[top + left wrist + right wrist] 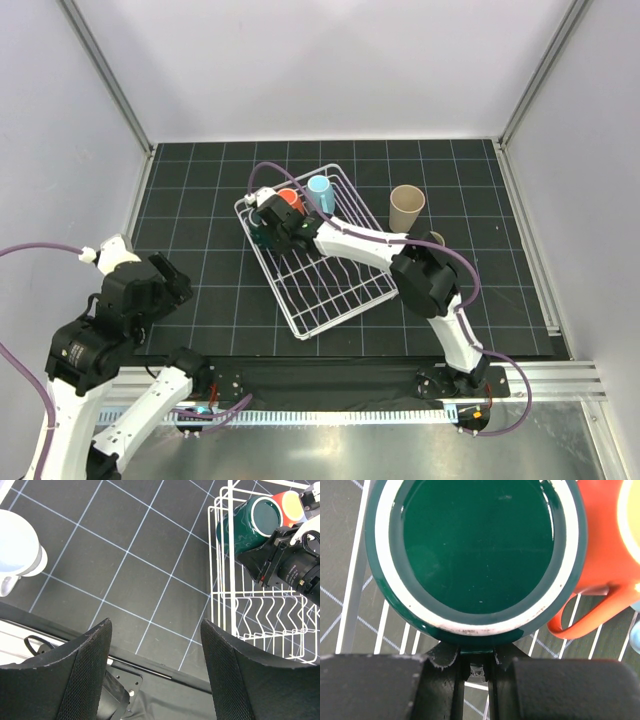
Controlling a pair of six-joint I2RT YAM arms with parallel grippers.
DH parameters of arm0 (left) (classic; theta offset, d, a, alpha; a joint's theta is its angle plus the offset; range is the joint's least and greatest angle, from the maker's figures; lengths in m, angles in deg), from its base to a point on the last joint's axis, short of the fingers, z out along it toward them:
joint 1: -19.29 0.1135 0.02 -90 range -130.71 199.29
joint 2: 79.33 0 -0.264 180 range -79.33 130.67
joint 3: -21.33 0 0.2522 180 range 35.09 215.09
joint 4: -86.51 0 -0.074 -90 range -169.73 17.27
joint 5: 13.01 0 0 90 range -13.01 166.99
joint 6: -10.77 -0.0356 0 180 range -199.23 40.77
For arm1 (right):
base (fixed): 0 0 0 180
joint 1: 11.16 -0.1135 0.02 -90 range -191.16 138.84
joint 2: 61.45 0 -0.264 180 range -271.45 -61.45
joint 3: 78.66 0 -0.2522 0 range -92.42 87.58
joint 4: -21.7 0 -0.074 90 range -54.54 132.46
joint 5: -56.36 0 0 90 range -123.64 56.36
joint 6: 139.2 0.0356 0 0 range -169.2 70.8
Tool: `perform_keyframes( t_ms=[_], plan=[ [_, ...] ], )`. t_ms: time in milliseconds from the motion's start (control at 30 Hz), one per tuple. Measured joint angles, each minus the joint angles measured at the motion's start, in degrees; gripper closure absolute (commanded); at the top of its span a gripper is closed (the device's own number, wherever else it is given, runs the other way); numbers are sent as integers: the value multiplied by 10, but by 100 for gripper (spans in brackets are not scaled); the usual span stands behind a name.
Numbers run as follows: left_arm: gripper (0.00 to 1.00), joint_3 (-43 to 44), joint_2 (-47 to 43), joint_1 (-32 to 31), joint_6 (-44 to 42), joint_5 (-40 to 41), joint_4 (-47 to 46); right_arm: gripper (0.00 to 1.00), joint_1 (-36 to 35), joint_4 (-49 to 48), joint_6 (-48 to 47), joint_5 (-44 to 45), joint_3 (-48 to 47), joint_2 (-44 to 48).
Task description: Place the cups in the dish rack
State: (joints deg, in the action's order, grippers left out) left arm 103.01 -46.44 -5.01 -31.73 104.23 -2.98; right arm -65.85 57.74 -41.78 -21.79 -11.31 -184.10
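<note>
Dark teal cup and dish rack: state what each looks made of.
The dark teal cup looks like glazed ceramic: glossy sheen, white rim with small dark specks. The dish rack looks like coated metal wire: thin, smooth white rods; the kind of coating is unclear.

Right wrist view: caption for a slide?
Right tool grips the dark teal cup beside the orange mug in the dish rack.

Table [200, 180]: black, marked with a white grid.
Set on it: dish rack [268, 271], beige tumbler [406, 208], white cup [17, 550].
</note>
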Motion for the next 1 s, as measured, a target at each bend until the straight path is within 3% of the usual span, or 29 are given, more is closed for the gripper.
perform_keyframes(
  t_ms=[733, 1000],
  plan=[
    [30, -7, -15, 0, 0, -9, 3, 95, 16, -13, 16, 9, -19, -23],
    [28, -19, -15, 0, 0, -21, 2, 77, 16, -12, 20, -3, -20, -47]
  ],
)
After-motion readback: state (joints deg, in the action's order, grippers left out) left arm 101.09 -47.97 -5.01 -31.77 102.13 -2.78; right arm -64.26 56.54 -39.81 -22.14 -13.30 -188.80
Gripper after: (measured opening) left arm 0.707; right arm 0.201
